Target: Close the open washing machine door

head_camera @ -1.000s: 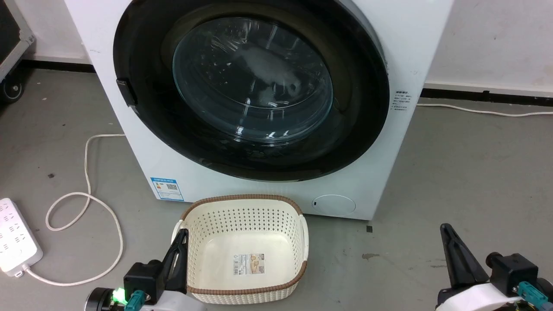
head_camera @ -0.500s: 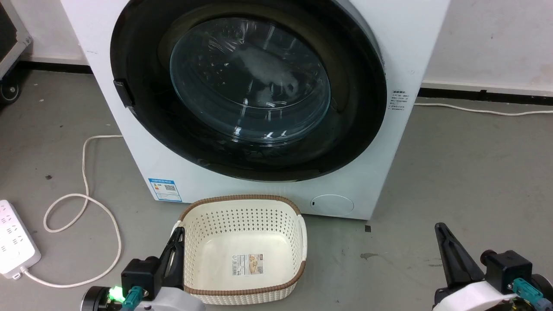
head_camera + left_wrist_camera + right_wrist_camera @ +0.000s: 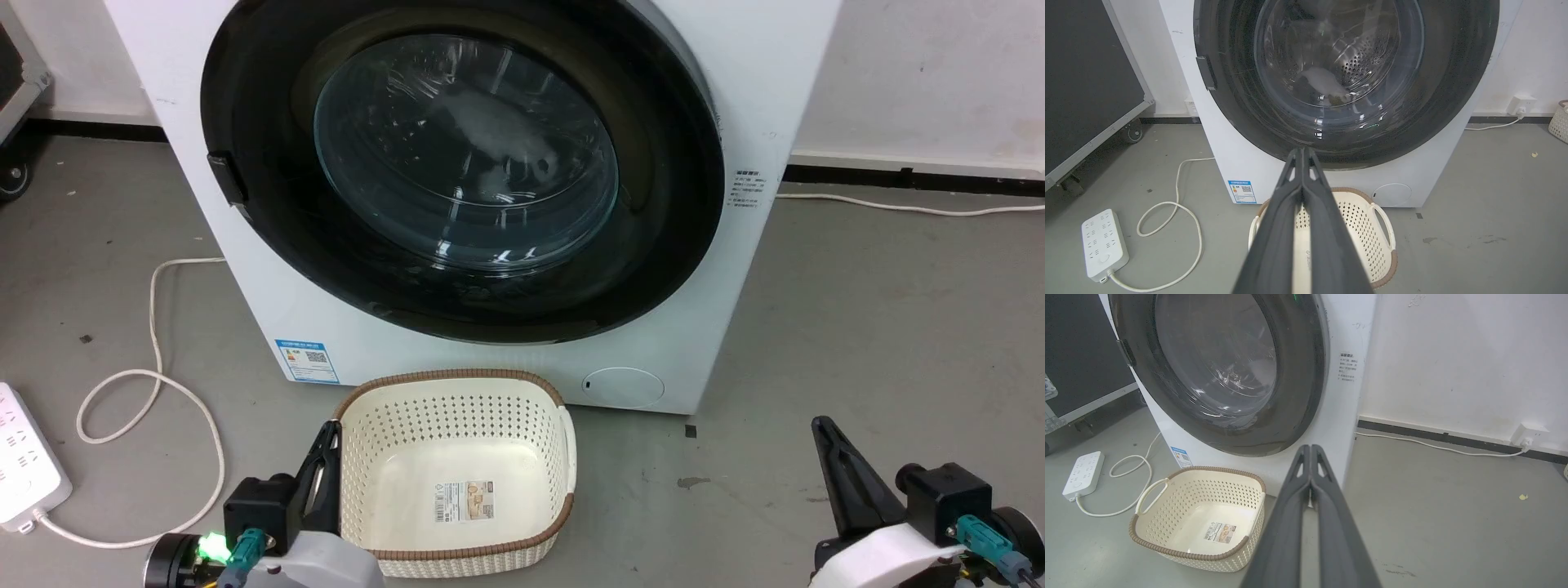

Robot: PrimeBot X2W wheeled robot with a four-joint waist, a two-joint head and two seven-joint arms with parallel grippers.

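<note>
The white washing machine (image 3: 490,359) stands straight ahead. Its round door (image 3: 653,245), with a wide glossy black rim and clear glass bowl centre, lies flat against the front; a pale item shows in the drum behind the glass. The same door (image 3: 1457,81) faces the left wrist view, and the door (image 3: 1306,384) sits at the upper left of the right wrist view. My left gripper (image 3: 329,431) is shut and low at the left, beside the basket. My right gripper (image 3: 819,425) is shut, low at the right over bare floor. Both are well short of the machine.
A cream perforated basket (image 3: 457,392) with a brown rim sits on the floor right in front of the machine. A white power strip (image 3: 24,465) and looped cable (image 3: 155,384) lie at the left. A black wheeled case (image 3: 1086,81) stands left; another cable (image 3: 898,208) runs along the right wall.
The whole head view has slid slightly left and the grippers sit a little higher in it, so the camera has moved. The door and basket keep their places.
</note>
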